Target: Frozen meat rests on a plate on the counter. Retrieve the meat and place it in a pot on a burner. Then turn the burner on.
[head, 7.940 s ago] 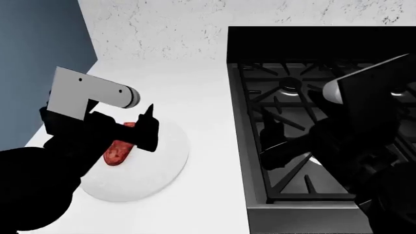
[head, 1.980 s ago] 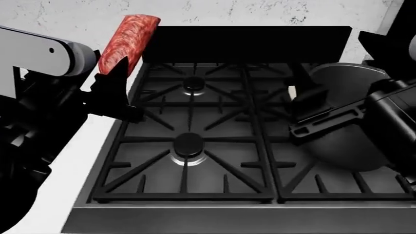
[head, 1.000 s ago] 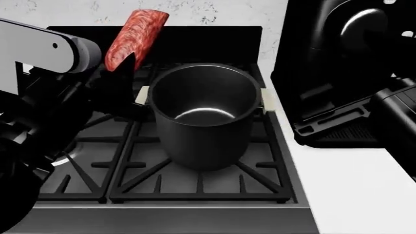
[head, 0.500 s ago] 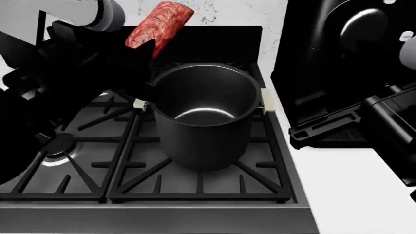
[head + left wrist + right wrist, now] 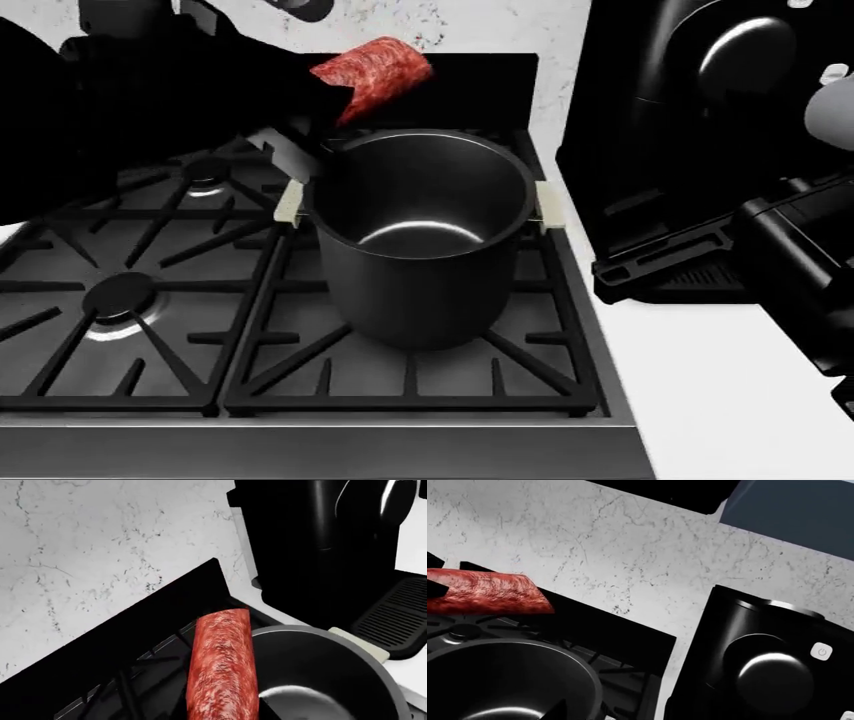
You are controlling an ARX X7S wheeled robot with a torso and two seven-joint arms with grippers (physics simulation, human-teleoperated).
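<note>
Meat carried up to the pot's rim, not yet over the opening.

The left gripper [image 5: 318, 115] grips the meat [image 5: 375, 78] by its lower end, so the chunk juts up and away from it, now leaning more toward the pot [image 5: 416, 235] than half a second ago, when it stood further back over the grate. The pot sits just below and ahead of the gripper on a burner, empty, its near handle [image 5: 286, 203] right under the jaws. In the left wrist view the meat [image 5: 222, 670] overlaps the pot rim [image 5: 373, 667]. Another burner [image 5: 123, 297] lies bare beside it. The drop looks close: a short reach forward, then release. The right gripper's state cannot be told; it hangs by the black appliance [image 5: 694, 120] on the table [image 5: 707, 390].
</note>
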